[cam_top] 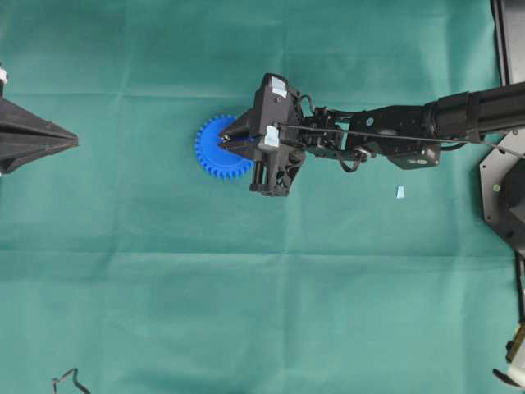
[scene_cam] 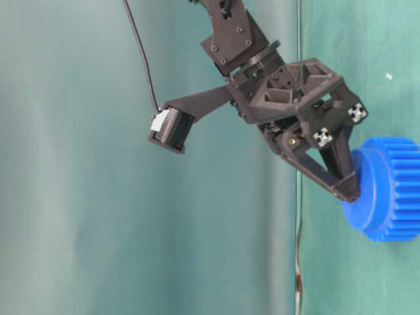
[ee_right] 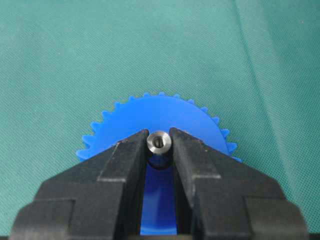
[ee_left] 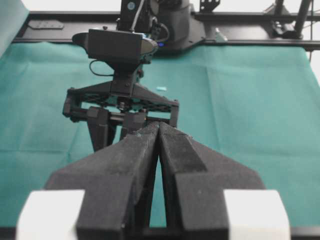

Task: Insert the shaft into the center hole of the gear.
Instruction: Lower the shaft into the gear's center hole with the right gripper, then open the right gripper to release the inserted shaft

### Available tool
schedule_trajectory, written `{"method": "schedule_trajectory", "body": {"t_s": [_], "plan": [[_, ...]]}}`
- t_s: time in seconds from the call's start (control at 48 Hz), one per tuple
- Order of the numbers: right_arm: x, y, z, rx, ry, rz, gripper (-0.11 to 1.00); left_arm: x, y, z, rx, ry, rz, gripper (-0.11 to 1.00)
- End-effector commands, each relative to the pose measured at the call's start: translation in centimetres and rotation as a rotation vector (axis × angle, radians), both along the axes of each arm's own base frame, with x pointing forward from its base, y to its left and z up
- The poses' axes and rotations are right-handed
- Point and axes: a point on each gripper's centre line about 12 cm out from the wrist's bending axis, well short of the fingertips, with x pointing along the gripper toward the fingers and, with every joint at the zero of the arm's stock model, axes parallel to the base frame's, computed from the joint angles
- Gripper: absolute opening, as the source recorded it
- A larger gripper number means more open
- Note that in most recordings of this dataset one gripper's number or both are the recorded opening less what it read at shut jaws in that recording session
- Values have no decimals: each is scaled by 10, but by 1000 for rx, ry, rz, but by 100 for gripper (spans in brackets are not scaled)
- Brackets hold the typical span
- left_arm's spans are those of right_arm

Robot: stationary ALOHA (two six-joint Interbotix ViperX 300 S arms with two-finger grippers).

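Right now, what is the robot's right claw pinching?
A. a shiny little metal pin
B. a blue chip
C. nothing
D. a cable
A: in the right wrist view the right gripper has its fingertips closed on the shaft, right above the blue gear.

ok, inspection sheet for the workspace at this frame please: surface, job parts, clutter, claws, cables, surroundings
Surface: green cloth, creased, covers the table.
Gear: blue, lies flat on the cloth, partly under the right claw.
Shaft: pinched between the right claw's fingertips, over the gear's face.
Center hole: hidden behind shaft and fingertips.
Clutter: pale chip on the cloth, apart from the gear.
Right claw: shut on the shaft, tips at the gear.
Left claw: shut, holds nothing, far from the gear.
Cables: black lead to the wrist camera; dark cable end at the cloth's lower left.
Surroundings: black frame rails at the cloth's edge.
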Motion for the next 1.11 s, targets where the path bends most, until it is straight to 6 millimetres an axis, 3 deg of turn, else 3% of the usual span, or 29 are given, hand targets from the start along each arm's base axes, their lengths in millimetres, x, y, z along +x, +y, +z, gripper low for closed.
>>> {"method": "schedule_trajectory", "body": {"t_s": [0.0, 0.396, 0.48, 0.605, 0.688, 0.834, 1.084], "plan": [[4, -1, 9, -5, -29, -3, 16, 2, 0, 8, 1, -18, 0, 0], [5, -2, 9, -8, -36, -2, 19, 2, 0, 6, 1, -9, 0, 0], [6, -2, 10, -8, -43, -4, 37, 2, 0, 7, 1, -11, 0, 0], [6, -2, 11, -10, -51, -5, 74, 2, 0, 7, 0, -11, 0, 0], [7, -2, 13, -12, -57, -5, 91, 2, 0, 7, 0, -11, 1, 0], [6, -2, 24, -17, -79, -2, 85, 2, 0, 7, 0, -12, 0, 0], [-6, 1, 68, -40, -166, 9, 84, 2, 0, 7, 1, -12, 0, 0]]}}
